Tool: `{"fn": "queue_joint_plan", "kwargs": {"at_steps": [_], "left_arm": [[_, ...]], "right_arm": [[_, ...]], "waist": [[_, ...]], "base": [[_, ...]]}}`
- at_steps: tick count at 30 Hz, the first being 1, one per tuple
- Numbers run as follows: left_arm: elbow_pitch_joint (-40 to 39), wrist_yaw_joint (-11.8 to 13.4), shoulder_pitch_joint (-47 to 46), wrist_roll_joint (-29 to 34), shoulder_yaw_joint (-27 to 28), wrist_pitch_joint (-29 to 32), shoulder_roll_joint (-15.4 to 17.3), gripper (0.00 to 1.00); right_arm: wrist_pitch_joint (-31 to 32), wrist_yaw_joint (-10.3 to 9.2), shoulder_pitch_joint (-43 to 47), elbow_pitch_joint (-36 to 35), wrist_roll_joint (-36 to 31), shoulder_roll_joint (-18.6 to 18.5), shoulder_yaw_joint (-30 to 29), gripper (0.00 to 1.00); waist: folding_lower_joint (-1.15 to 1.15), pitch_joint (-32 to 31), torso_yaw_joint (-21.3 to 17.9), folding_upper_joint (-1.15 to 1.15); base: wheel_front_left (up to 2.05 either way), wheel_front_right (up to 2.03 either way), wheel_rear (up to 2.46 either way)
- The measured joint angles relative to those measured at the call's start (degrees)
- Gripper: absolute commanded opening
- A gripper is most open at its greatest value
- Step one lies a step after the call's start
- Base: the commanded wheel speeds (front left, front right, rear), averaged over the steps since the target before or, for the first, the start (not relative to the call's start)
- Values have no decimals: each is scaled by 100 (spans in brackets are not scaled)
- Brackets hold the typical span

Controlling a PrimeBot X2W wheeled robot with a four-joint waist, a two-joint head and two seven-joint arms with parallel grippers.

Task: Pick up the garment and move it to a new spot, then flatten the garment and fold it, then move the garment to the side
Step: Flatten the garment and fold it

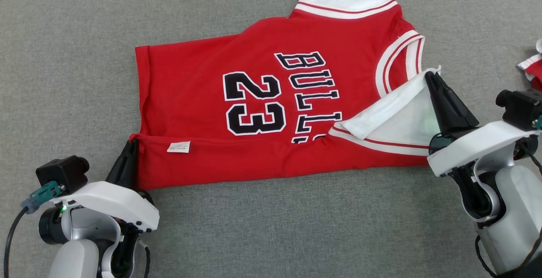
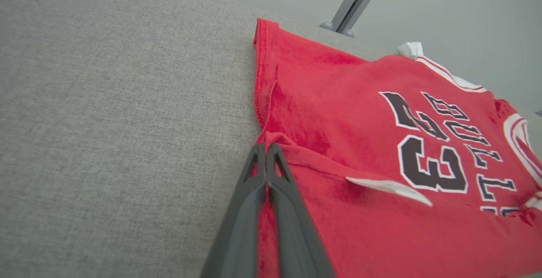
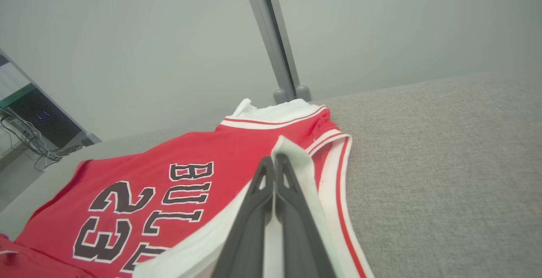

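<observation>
This looks like a robotics lab or test room, not a home: the work surface is a wide table [image 1: 63,57] covered in plain grey cloth, backed by a bare pale wall [image 3: 127,36]. A grey metal post [image 3: 274,36] on small feet stands at twelve o'clock past the far edge. At about ten o'clock a dark equipment rack [image 3: 29,119] shows loose cables and tiny blue lights.

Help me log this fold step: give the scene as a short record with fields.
garment: red Bulls 23 jersey on grey fabric surface
fold: near side turned over the front, white label showing
left hand: shut on hem corner
right hand: shut on shoulder strap, white lining showing
</observation>
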Motion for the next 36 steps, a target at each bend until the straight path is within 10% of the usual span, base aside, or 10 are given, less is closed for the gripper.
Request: {"fn": "queue_joint_plan", "kwargs": {"at_steps": [5, 7, 8, 10, 22, 36], "left_arm": [[164, -30, -175, -32, -38, -155, -34, 0], [247, -45, -216, -57, -63, -220, -82, 0], [292, -52, -228, -57, -79, -257, -100, 16], [366, -53, -232, -76, -99, -342, -122, 100], [179, 302, -174, 949, -370, -2379, -196, 100], [420, 423, 738, 1426, -678, -2643, -204, 100]], "right_arm": [[-349, 0, -432, 613, 219, -21, 235, 12], [-535, 0, -557, 794, 271, -22, 342, 79], [-624, 0, -602, 895, 318, -13, 355, 100], [-795, 0, -650, 1035, 375, -27, 409, 100], [-1560, 0, -69, 410, -420, -189, -20, 100], [-1094, 0, 2115, -843, -1378, 94, -805, 100]], "waist": [[0, 145, 90, 0], [0, 186, 106, 0], [0, 197, 114, 0], [0, 215, 126, 0], [0, -94, 168, 0], [0, -954, 81, 0]], "base": [[0, 0, 0], [0, 0, 0], [0, 0, 0], [0, 0, 0], [0, 0, 0], [0, 0, 0]]}}
